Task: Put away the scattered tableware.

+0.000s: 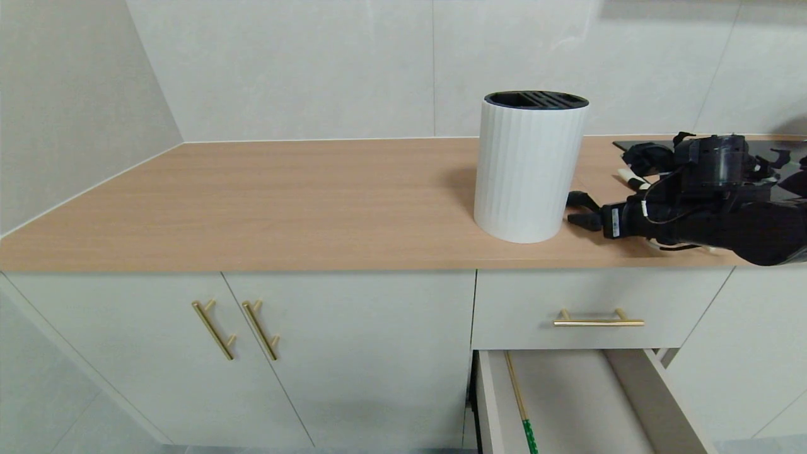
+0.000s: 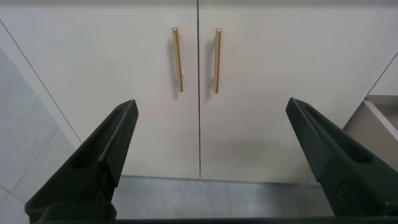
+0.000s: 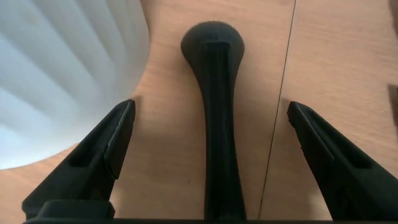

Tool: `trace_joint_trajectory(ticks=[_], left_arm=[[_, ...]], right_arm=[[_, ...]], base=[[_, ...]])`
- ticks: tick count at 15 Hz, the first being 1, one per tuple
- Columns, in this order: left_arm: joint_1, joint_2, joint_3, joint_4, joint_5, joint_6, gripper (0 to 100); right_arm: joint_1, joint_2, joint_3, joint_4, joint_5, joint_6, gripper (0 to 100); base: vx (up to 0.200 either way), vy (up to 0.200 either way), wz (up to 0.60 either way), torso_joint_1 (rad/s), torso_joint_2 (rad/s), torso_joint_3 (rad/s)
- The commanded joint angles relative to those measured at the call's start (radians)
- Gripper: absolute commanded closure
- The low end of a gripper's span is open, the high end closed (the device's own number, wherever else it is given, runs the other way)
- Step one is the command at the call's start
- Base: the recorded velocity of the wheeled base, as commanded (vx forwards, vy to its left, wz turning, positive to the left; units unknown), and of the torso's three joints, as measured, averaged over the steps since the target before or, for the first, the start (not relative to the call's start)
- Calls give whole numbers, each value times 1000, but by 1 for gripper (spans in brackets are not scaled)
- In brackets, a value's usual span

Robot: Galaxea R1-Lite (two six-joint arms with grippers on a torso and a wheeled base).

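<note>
1. Nearest you, the lower drawer [image 1: 637, 403] stands pulled out, and a gold chopstick [image 1: 518, 394] with a green end lies along its left side.
2. Just above it, you see the upper drawer [image 1: 599, 296] shut, with a gold bar handle [image 1: 599, 321] across its front.
3. Your left gripper [image 2: 210, 109] hangs low in front of the two cabinet doors [image 2: 124, 74]. Its fingers are spread wide with nothing between them, and the doors' two gold handles [image 2: 177, 59] show beyond.
4. Your right gripper [image 1: 583, 210] sits low over the countertop [image 1: 284, 202], just beside the white ribbed holder [image 1: 531, 167] on that holder's right side. Its fingers are also spread wide and grip nothing.
5. Between those fingers lies the black-handled utensil [image 3: 214, 124], flat on the wood and touching neither finger. Its rounded end points past the holder's base, near it but apart. You cannot tell what kind of utensil it is, as the rest is hidden.
6. That holder stands upright with a black slotted top.
7. Behind your right arm, dark items [image 1: 646, 157] lie on the countertop; they are too unclear to identify.
</note>
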Motion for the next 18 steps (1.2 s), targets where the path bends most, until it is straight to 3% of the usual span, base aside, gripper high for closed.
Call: trace_joint_trajectory(ticks=[1,5,6,18], left_arm=[[0,1,0,-1,0,0,0],[0,1,0,-1,0,0,0],[0,1,0,-1,0,0,0],[0,1,0,-1,0,0,0]], right_arm=[[-1,12,0,0,0,0,0],[-1,20,0,0,0,-3,0],[-1,24,0,0,2,-3,100],[-1,1,-8,5,-18,-2,100]], base=[[0,0,0,0,0,0],[0,0,0,0,0,0],[0,0,0,0,0,0],[0,0,0,0,0,0]])
